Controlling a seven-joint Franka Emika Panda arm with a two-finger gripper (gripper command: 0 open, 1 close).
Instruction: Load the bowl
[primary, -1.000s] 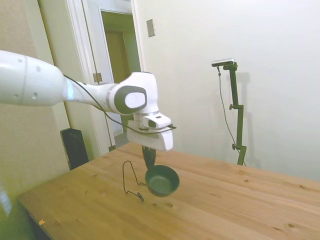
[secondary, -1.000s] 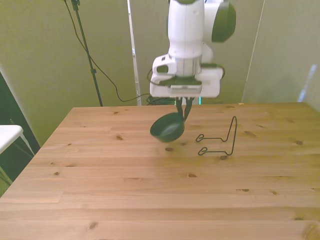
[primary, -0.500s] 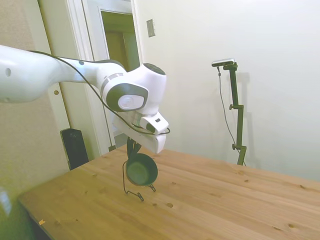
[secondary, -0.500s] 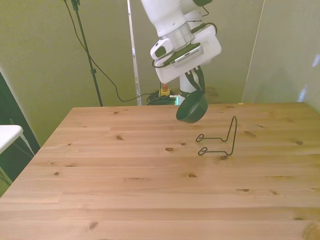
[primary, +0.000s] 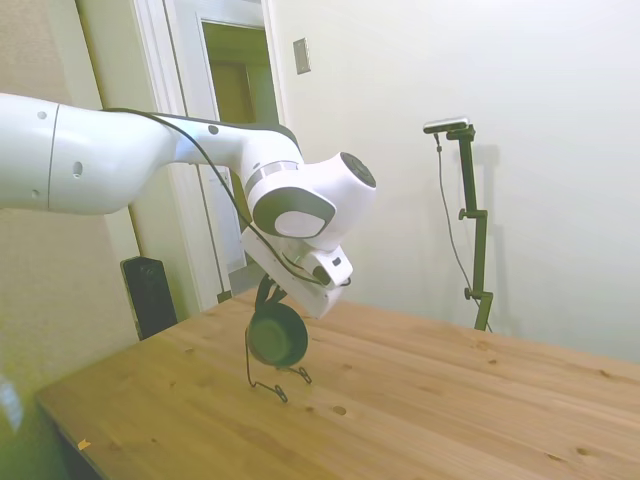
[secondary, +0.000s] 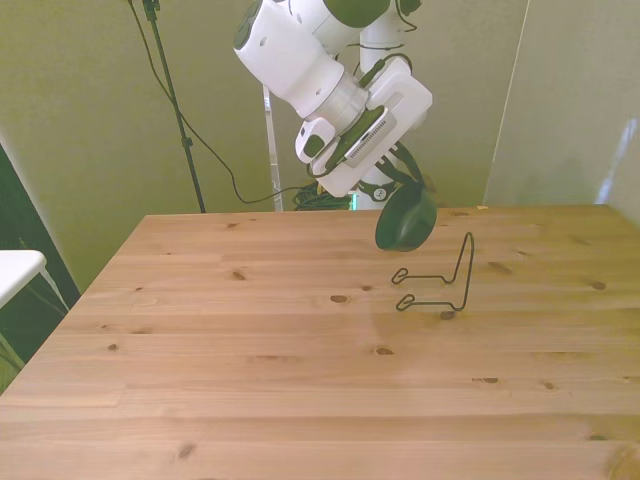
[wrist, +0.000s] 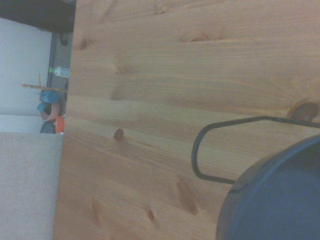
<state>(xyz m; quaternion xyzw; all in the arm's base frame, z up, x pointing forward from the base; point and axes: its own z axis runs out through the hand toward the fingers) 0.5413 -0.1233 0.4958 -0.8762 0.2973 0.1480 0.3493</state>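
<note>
Wooden table (secondary: 250, 380) carries a thin wire rack (secondary: 440, 280) right of the front view's centre. Pinched by its rim in the gripper (secondary: 400, 185), the bowl (secondary: 405, 220) hangs tipped on edge, just above and left of the rack's upright loop, clear of it.

The bowl (primary: 277, 336) (secondary: 405, 220) (wrist: 272, 196) is small, round and dark green, with a smooth plain rim and a narrower base. It hangs in the air above the wooden surface, tipped onto its side. In the side view it sits left of centre, in the lower half of the frame. In the front view it sits right of centre, just above the middle. In the wrist view it is a dark blurred curve.
</note>
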